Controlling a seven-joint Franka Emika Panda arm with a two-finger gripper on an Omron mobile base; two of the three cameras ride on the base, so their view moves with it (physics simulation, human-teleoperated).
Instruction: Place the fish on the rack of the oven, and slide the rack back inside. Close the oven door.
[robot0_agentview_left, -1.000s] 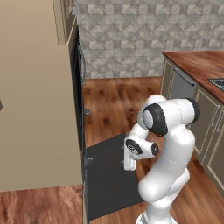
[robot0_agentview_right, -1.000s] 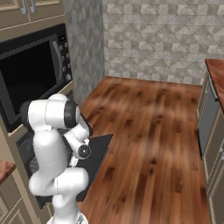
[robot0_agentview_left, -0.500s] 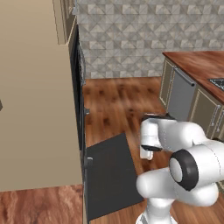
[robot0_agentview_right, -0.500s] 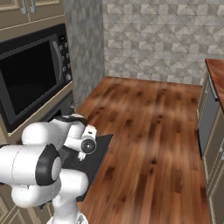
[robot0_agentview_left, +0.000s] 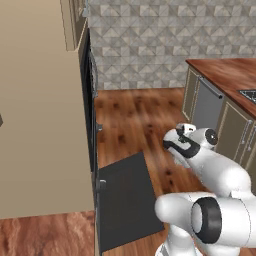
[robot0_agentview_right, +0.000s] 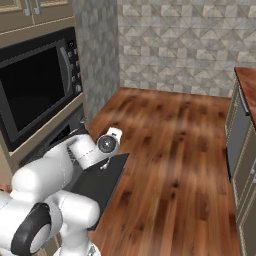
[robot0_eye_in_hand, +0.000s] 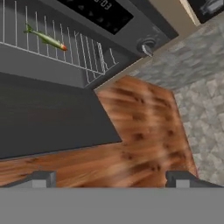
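The small silvery-green fish (robot0_eye_in_hand: 45, 39) lies on the pale wire rack (robot0_eye_in_hand: 74, 52) at the oven's mouth, below the oven's dark control panel (robot0_eye_in_hand: 101, 14). The oven door (robot0_eye_in_hand: 43, 118) hangs open and flat, a dark panel jutting over the wooden floor (robot0_agentview_left: 125, 200) (robot0_agentview_right: 100, 180). My gripper (robot0_eye_in_hand: 112, 180) is open with nothing between its fingertips (robot0_eye_in_hand: 42, 178). It hovers off the door's free edge and looks back at the door and rack. The hand (robot0_agentview_left: 182, 137) sits to the right of the door, above the floor (robot0_agentview_right: 110, 142).
A black microwave (robot0_agentview_right: 35, 90) sits in the beige cabinet above the oven. Cabinets with a wood-topped counter (robot0_agentview_left: 225, 75) line the right side. Open wooden floor (robot0_agentview_right: 170, 140) stretches to the stone-tiled wall behind.
The arm has swung up and outward. The hand has left the spot over the door and moved right, away from the oven, out above the floor.
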